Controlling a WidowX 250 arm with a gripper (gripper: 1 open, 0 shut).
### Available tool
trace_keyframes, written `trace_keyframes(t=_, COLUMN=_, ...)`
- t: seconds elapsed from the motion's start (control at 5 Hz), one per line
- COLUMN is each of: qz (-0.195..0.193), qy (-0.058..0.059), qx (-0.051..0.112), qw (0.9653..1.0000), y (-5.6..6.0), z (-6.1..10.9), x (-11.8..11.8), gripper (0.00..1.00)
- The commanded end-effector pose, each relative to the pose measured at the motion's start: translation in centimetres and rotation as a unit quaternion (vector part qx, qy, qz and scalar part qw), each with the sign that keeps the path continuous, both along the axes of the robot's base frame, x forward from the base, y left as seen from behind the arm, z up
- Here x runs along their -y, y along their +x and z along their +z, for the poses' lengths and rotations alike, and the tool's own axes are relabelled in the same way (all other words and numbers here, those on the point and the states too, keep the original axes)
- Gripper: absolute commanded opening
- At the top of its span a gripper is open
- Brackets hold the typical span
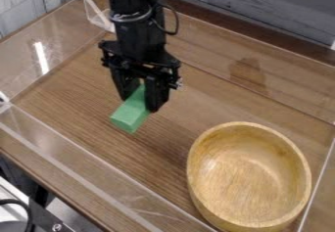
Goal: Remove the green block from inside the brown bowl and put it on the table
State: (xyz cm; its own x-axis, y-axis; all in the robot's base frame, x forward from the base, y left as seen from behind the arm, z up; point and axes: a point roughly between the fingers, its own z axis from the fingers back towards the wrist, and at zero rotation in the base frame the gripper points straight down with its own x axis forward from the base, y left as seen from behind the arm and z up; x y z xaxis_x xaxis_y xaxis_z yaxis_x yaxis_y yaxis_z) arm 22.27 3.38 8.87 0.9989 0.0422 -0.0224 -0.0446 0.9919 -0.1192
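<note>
The table (249,99) is surfaced in brown wood grain with darker streaks, smooth and faintly sheened where light is reflected. It is edged by clear plastic walls (53,40), glossy and marked by glare. The brown bowl (249,175) is made of light tan wood; fine grain lines are seen inside it, under a soft satin finish. The green block (129,116) is finished in plain, matt, even colour. The gripper (141,103) is formed of black, dull-looking parts.

Clear plastic walls (78,192) ringed the work surface and caught pale glare. Beyond the end effector stood a grey plank wall (262,6). Below it and to the left, dark cables (16,214) lay outside the enclosure.
</note>
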Motion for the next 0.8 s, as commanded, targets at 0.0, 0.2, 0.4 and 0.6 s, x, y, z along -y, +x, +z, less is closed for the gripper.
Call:
trace_keyframes(t=0.0, qz=0.002, qy=0.003, qx=0.016, qw=0.9999, y=0.3, z=0.3, x=-0.7, gripper=0.0)
trace_keyframes(t=0.2, qz=0.004, qy=0.003, qx=0.017, qw=0.9998, y=0.2, z=-0.2, x=-1.1, gripper=0.0)
trace_keyframes(t=0.4, qz=0.004, qy=0.002, qx=0.018, qw=0.9998, y=0.2, z=-0.6, x=-1.5, gripper=0.0)
trace_keyframes(t=0.6, qz=0.003, qy=0.001, qx=0.019, qw=0.9998, y=0.3, z=-1.0, x=-1.9, gripper=0.0)
